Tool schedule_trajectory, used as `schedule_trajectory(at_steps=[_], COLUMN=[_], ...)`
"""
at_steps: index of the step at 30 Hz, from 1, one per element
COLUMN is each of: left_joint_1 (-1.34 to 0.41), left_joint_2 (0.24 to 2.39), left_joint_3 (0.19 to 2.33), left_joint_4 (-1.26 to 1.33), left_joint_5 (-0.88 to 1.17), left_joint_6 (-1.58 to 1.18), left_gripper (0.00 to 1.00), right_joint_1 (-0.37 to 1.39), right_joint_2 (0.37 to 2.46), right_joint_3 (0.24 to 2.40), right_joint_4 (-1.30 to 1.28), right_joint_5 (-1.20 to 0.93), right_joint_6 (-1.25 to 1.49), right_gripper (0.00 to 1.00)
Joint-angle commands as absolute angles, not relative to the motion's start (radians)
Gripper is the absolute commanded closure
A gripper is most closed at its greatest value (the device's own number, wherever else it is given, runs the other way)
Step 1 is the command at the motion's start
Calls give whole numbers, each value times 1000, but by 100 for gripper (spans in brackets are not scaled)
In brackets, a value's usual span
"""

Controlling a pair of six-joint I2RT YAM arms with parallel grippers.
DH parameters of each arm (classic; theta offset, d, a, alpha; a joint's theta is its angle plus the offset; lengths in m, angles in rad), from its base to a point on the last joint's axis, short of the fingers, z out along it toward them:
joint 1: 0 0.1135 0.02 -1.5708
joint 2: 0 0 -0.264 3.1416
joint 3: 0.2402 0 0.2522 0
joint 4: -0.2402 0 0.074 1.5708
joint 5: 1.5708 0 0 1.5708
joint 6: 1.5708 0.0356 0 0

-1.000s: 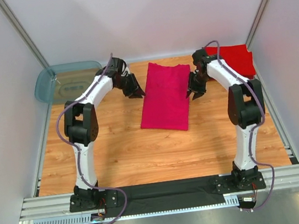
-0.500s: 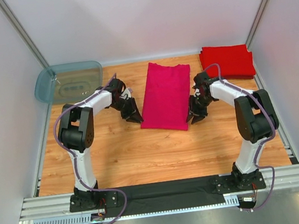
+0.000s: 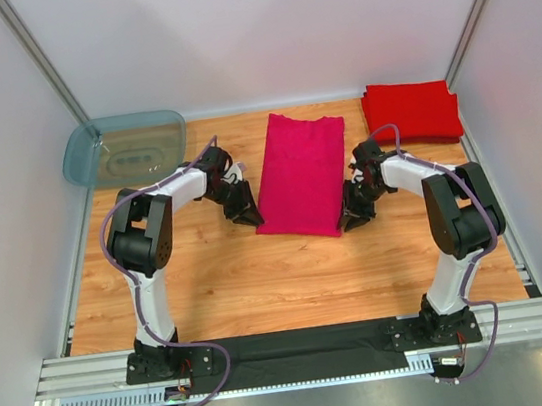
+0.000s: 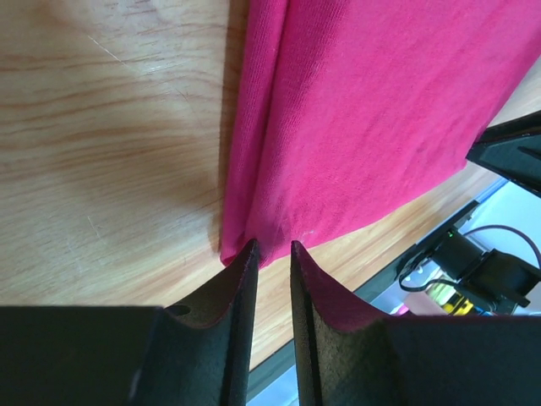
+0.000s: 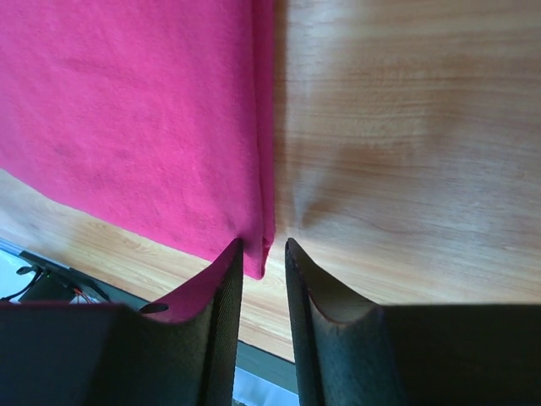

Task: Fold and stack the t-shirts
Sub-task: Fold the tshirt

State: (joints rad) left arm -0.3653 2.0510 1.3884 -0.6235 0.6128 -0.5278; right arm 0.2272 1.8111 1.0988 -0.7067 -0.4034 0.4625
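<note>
On the wooden surface (image 3: 210,272), the left pincer (image 4: 269,249) sits barely parted at the magenta t-shirt (image 3: 300,171)'s near-left corner. Right pincer (image 5: 262,245) is slightly parted too, at the near-right corner. Red t-shirts (image 3: 412,112) are folded far right.

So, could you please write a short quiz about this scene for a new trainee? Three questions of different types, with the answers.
1. True or false: the red t-shirts lie apart from the magenta t-shirt.
2. The left gripper is at the magenta t-shirt's: A) far left corner; B) near left corner; C) middle.
3. Fill in: the plastic tub stands at the far ____ corner of the table.
Key: 1 true; 2 B; 3 left.
</note>
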Motion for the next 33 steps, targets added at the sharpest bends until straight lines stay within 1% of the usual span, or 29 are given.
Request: schedule_trajectory(at_steps=[1, 4, 5, 6, 8, 9, 10, 11, 15, 24, 33], left_joint_1=[-370, -371, -373, -374, -377, -377, -380, -382, -385, -393, -465], left_joint_2=[2016, 2016, 2013, 2011, 2011, 2010, 2006, 2003, 1959, 1896, 1858], left_joint_3=[1402, 1407, 1404, 1402, 1402, 1399, 1396, 1393, 1358, 1249, 1137], left_joint_4=[-600, -600, -598, -595, -595, -597, -594, -595, -594, -592, -540], left_joint_5=[630, 632, 637, 638, 641, 640, 638, 640, 621, 592, 589], left_joint_6=[-512, -517, -518, -520, -526, -528, -532, -534, -549, -564, -592], left_gripper=[72, 72, 75, 81, 87, 97, 100, 100, 100, 100, 100], right_joint_1=[229, 229, 229, 227, 227, 229, 227, 229, 227, 229, 229], right_joint_2=[1798, 1793, 1793, 1795, 1801, 1802, 1804, 1802, 1769, 1697, 1635], right_joint_3=[1092, 1085, 1078, 1075, 1068, 1065, 1063, 1060, 1043, 989, 897], right_joint_4=[-646, -637, -631, -629, -620, -620, -617, -618, -623, -647, -627], right_joint_5=[-436, -449, -454, -463, -468, -471, -472, -474, -466, -425, -413], right_joint_6=[454, 454, 457, 457, 459, 459, 459, 456, 446, 407, 413], right_gripper=[73, 74, 74, 75, 75, 79, 84, 92, 100, 100, 100])
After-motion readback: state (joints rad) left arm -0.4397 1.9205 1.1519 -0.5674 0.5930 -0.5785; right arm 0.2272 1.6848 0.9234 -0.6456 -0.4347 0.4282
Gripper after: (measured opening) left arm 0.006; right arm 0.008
